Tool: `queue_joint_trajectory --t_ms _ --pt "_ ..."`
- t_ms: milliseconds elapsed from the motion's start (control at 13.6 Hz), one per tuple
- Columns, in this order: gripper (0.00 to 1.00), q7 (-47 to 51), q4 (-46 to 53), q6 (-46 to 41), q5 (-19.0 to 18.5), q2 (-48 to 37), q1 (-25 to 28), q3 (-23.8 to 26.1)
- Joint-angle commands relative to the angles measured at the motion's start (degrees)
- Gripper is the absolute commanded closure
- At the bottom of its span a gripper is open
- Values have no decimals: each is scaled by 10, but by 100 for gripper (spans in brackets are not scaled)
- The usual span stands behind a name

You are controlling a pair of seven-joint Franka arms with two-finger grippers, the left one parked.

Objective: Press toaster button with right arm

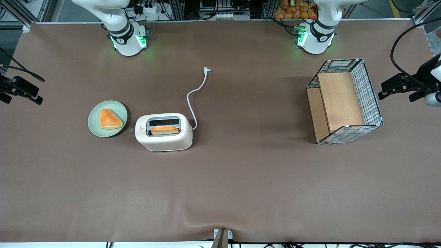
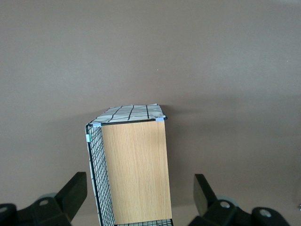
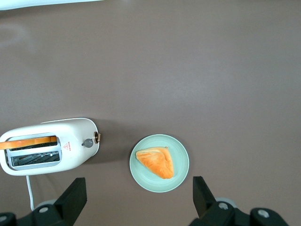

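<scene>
The cream-white toaster [image 1: 165, 143] [image 3: 77, 129] stands near the table's middle, with a slice of bread [image 1: 164, 130] in the slot nearer the front camera. The grey toaster button [image 1: 132, 130] [image 3: 87, 143] sticks out of its narrow end, beside the red triangle sticker. The right arm [image 1: 125, 36] rises from its base out of the front view. My gripper [image 3: 138, 200] hangs high above the table, open and holding nothing, well apart from the toaster, with its fingers [image 3: 73, 197] spread wide.
A green plate [image 1: 94, 120] [image 3: 181, 169] with a pastry [image 1: 110, 119] [image 3: 155, 162] sits beside the button end. The toaster's white cord [image 1: 194, 100] trails to a plug [image 1: 206, 70]. A wire-and-wood basket [image 1: 344, 101] [image 2: 134, 169] lies toward the parked arm's end.
</scene>
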Motion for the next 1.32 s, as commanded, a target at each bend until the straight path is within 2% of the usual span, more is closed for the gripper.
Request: queue_joint_trajectory --t_ms 0,1099,1246 --pt "0 8 11 -2 1 5 -8 6" --pt "0 9 7 -17 5 15 -12 5" --pt "0 9 10 -24 30 15 -13 6"
